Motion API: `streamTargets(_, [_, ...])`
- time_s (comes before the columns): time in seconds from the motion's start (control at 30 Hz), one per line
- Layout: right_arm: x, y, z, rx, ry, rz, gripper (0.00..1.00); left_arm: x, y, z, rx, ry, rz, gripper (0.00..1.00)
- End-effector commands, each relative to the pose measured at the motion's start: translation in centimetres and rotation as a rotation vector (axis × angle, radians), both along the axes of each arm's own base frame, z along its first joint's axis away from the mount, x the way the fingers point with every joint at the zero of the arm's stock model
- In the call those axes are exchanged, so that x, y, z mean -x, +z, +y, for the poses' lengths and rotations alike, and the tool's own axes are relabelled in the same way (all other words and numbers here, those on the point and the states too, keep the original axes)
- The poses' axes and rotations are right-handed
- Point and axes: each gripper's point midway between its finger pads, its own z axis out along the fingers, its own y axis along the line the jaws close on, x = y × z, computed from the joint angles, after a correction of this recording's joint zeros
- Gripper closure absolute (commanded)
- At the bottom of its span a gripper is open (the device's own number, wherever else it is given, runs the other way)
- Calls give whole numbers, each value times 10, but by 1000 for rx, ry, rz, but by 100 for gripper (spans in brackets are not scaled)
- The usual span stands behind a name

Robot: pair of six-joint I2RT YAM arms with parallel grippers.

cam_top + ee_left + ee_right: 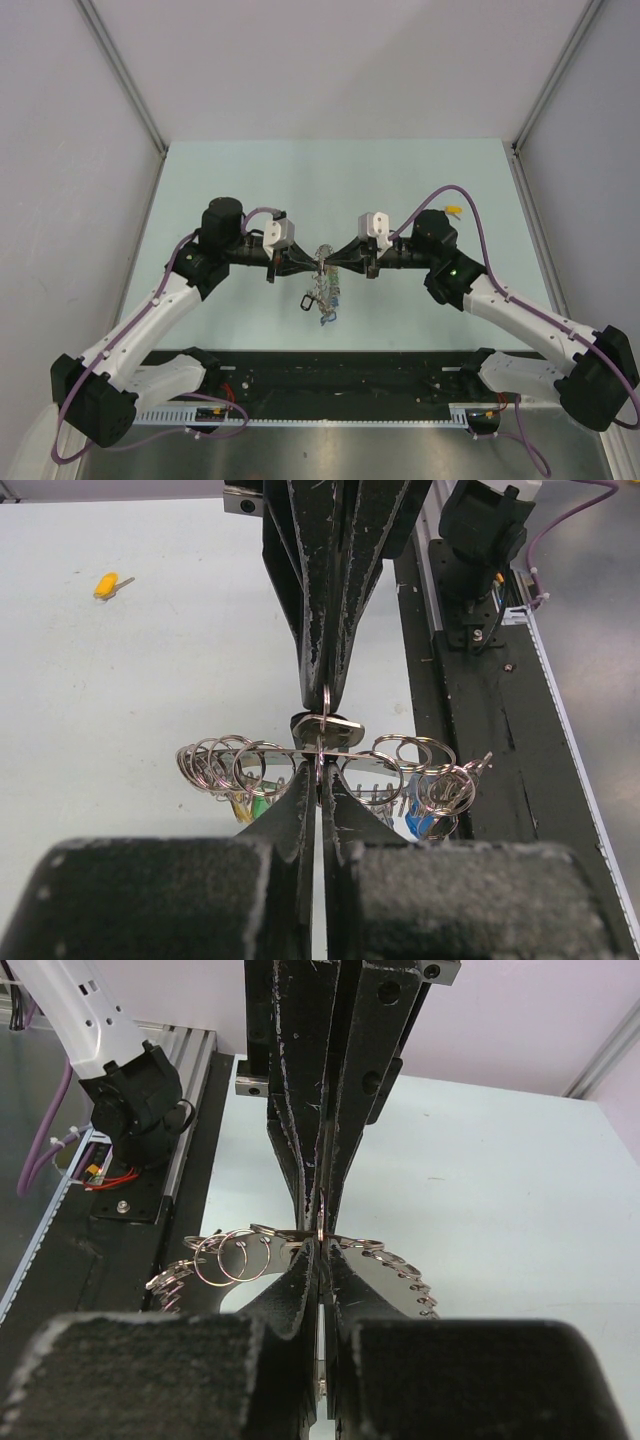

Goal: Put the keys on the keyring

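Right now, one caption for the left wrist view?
Left pincer and right pincer clamp the keyring between them; yellow-tagged key lies apart.

Your two grippers meet tip to tip over the middle of the table (250, 180), the left gripper (312, 264) coming in from the left and the right gripper (338, 262) from the right. The keyring (326, 288) sits between them, pinched by both, mostly on the near side of the tips. One loose key (453, 211) lies on the table far right, behind the right wrist, well apart from the ring.

Shiny silver metal keyring (258, 765), scuffed matt black left tool (320, 776), smooth matt table (150, 680)
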Motion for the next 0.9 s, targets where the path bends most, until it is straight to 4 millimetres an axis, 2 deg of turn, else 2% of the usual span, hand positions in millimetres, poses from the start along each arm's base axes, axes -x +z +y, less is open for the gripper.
streamTargets(0.0, [-3,19,6,-38,-6,-39,100,8,21,-2,58,-46,-78,100])
streamTargets(0.57, [-14,8,15,28,-120,-42,100,10,22,-1,58,-39,-113,100])
streamTargets(0.87, [-7,3,13,56,-87,-52,100,6,27,-2,79,-10,-98,100])
